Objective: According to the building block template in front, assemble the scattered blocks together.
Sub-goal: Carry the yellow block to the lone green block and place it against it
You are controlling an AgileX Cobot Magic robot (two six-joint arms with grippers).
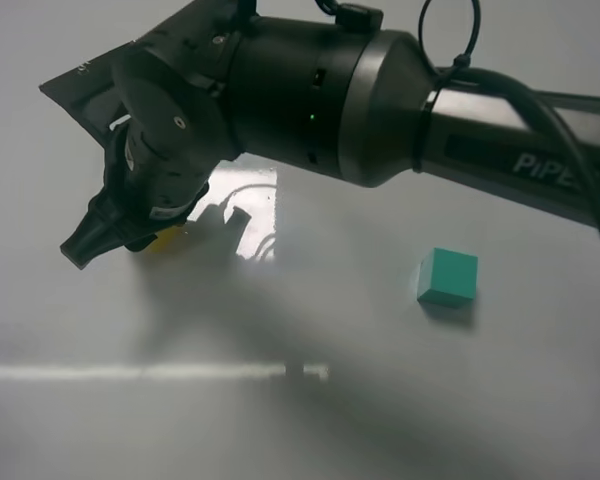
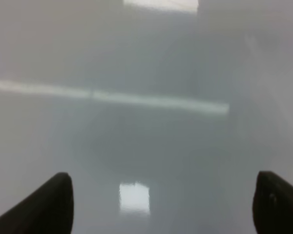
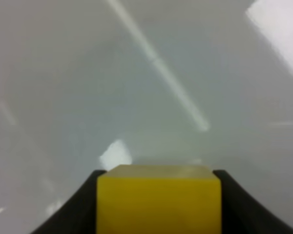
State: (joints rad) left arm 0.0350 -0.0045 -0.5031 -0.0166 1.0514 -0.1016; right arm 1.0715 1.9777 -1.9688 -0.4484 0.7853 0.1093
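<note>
High view: the right tool (image 1: 115,240), stretched across to 9 o'clock, sits low over the tabletop (image 1: 280,420) at the yellow cube (image 1: 166,240), the teal cube (image 1: 448,277) well apart toward 3 o'clock. Left wrist view: the left tool (image 2: 163,202) is spread, holding nothing. Right wrist view: the yellow cube is pinched on 2 sides, likely mid-pickup; next, it needs carrying flush against the teal cube.

The table (image 1: 310,430) under me was a glossy, pale grey surface, with a long strip of light (image 1: 130,372) and a square bright patch (image 1: 255,200) reflected in it. A teal cube (image 1: 448,277) lay flat on its right side. Well apart from it, the yellow cube (image 3: 158,207) sat gripped in my right tool (image 3: 157,175), low over the table; whether it touched, I could not tell.
</note>
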